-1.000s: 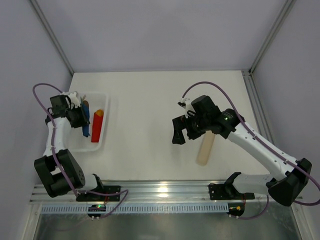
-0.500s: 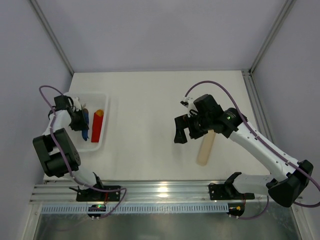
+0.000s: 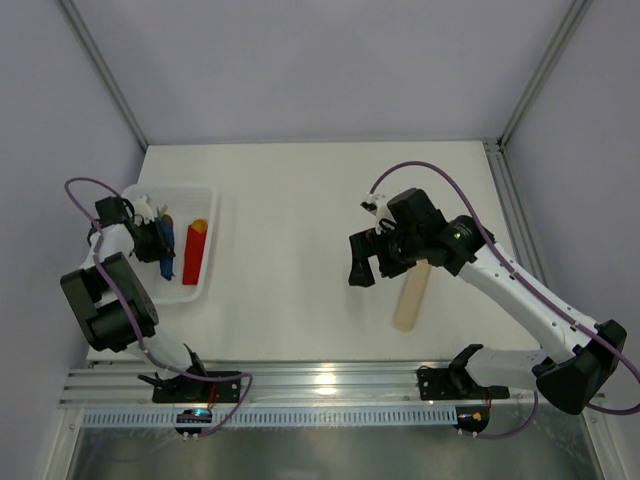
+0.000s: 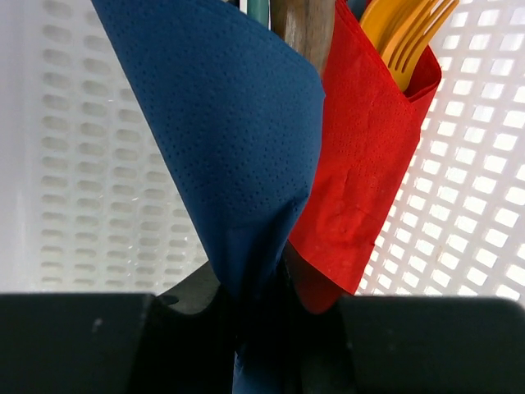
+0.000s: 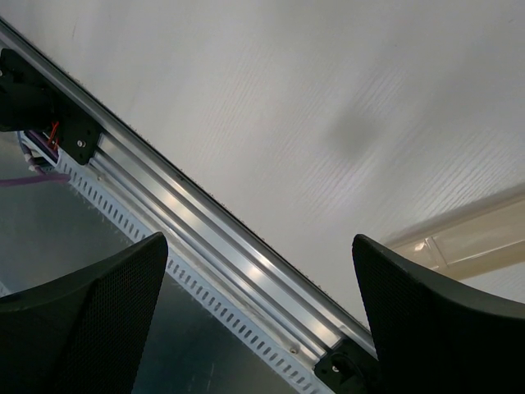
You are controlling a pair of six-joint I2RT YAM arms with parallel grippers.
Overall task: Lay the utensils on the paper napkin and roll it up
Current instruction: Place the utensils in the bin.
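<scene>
Found the left pincer (image 4: 262, 316) clamped on the lower end of the paper napkin (image 4: 238, 164), a navy roll wrapped round the utensils (image 4: 302, 29), of which a teal and a brown handle show at the top. Located this roll inside the white slotted basket (image 3: 205, 195) at the left of the tabletop (image 3: 290, 200), beside a red napkin roll (image 4: 353, 189) that carries an orange fork (image 4: 406, 33). Recorded the right pincer (image 3: 362, 262) spread wide and holding nothing, above the tabletop near a beige bar (image 3: 410, 300).
</scene>
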